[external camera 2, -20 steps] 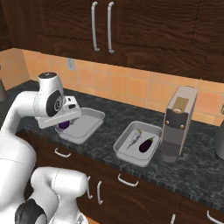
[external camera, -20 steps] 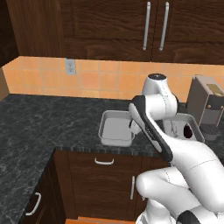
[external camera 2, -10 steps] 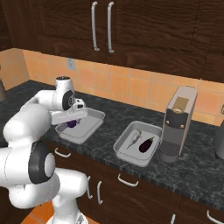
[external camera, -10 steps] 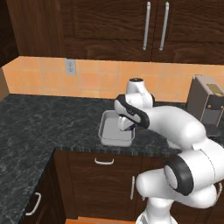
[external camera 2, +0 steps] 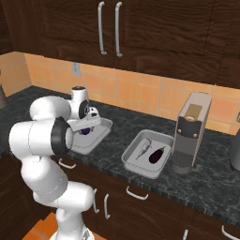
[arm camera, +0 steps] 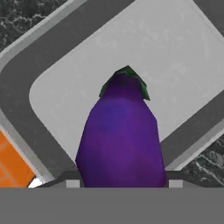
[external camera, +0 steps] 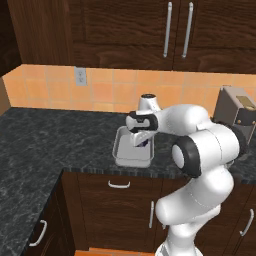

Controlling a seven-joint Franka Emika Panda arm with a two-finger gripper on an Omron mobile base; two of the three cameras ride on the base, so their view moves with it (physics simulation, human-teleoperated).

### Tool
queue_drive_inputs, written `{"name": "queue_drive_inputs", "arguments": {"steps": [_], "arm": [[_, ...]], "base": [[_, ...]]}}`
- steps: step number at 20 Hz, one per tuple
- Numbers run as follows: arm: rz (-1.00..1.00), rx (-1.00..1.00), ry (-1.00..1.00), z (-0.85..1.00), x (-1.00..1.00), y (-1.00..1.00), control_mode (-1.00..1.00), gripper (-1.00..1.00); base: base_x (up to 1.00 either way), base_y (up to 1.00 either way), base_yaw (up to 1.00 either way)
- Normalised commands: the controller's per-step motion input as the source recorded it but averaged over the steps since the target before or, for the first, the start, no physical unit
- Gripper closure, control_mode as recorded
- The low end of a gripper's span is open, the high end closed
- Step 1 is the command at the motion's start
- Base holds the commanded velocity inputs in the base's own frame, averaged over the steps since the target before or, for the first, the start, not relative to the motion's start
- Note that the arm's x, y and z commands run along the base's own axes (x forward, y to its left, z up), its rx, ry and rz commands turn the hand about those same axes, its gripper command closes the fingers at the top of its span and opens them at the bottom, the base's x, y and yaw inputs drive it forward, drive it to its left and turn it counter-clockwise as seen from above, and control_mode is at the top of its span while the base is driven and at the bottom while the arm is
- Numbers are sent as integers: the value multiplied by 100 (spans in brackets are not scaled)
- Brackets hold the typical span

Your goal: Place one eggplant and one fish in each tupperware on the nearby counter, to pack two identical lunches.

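**Violet eggplant held over the left tupperware**

The gripper (external camera 2: 87, 125) grasps the violet eggplant (arm camera: 121, 135) and hangs just above the left tupperware (external camera: 121, 155), which sits on the counter (external camera: 60, 135) near its front edge. In the hand view the eggplant's long axis runs along the gripper, with its green-capped stem end pointing away from the hand, down toward the container's pale floor. The lower end is cut off at the bottom of that view, and the fingertips are hidden behind the fruit — whether it touches the floor cannot be told.

In both base views the arm covers most of the eggplant; only a dark purple sliver shows below the hand.

To the right, the second tupperware (external camera 2: 132, 159) holds a fish (external camera 2: 142, 149) and the near-black eggplant (external camera 2: 157, 154), lying side by side, both aimed roughly toward the backsplash — beside the brushed-metal appliance (external camera 2: 190, 131)
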Motion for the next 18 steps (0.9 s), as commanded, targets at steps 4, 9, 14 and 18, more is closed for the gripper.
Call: {"name": "queue_drive_inputs", "arguments": {"steps": [4, 9, 14, 18], "arm": [[0, 0, 4, -24, 33, 1, -100, 100], [0, 0, 6, -63, 0, 0, -100, 100], [0, 0, -1, -40, 0, 0, -100, 100], [0, 0, 0, 0, 0, 1, -100, -100]], "base": [[0, 0, 0], [0, 0, 0], [0, 0, 0], [0, 0, 0]]}}
